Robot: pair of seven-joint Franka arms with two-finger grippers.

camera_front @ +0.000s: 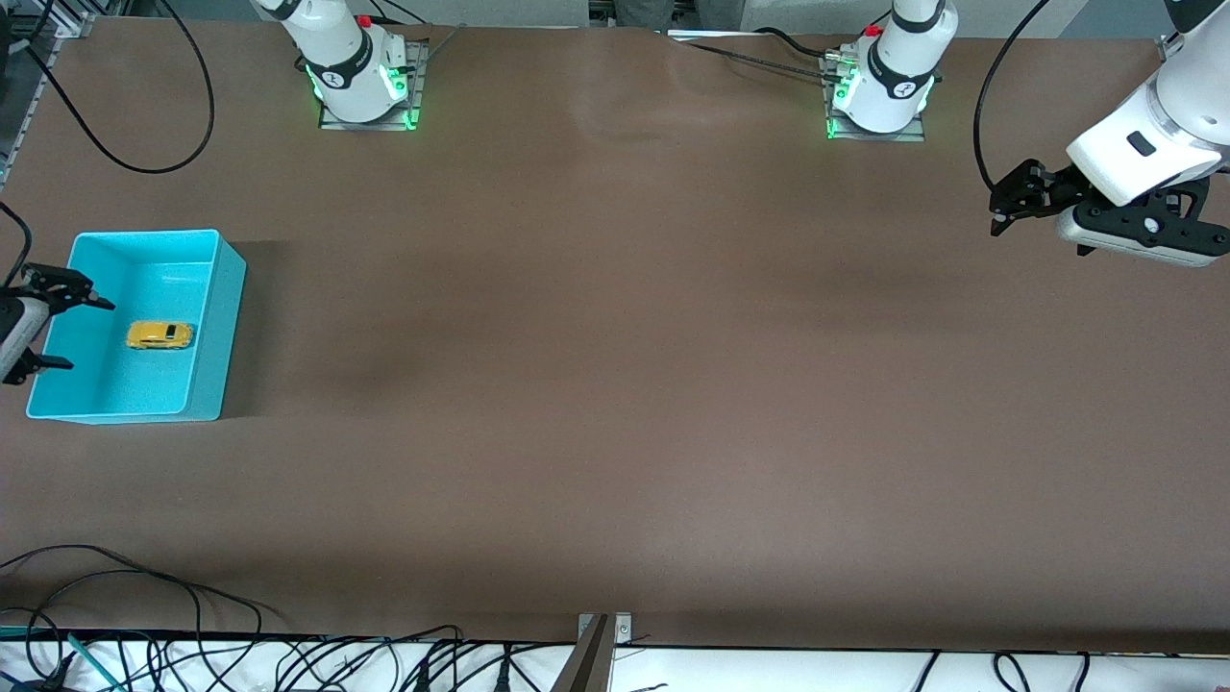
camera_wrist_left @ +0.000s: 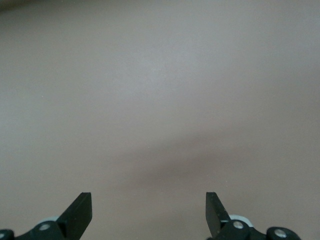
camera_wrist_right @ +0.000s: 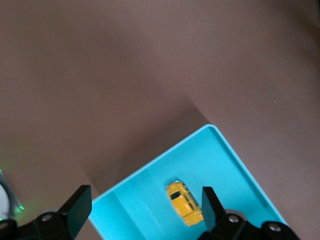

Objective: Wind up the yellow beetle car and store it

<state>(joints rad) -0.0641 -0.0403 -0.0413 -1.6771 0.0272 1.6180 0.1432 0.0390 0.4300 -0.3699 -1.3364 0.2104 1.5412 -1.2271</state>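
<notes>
The yellow beetle car lies on the floor of the turquoise bin at the right arm's end of the table. In the right wrist view the yellow beetle car shows below, close to one finger. My right gripper hangs open over the bin's outer edge, with nothing between its fingers, and appears in its own view as right gripper. My left gripper waits open and empty above bare table at the left arm's end; its own view shows the left gripper over plain brown surface.
The brown table stretches wide between the two arms. Both arm bases stand along the edge farthest from the front camera. Cables lie along the edge nearest that camera.
</notes>
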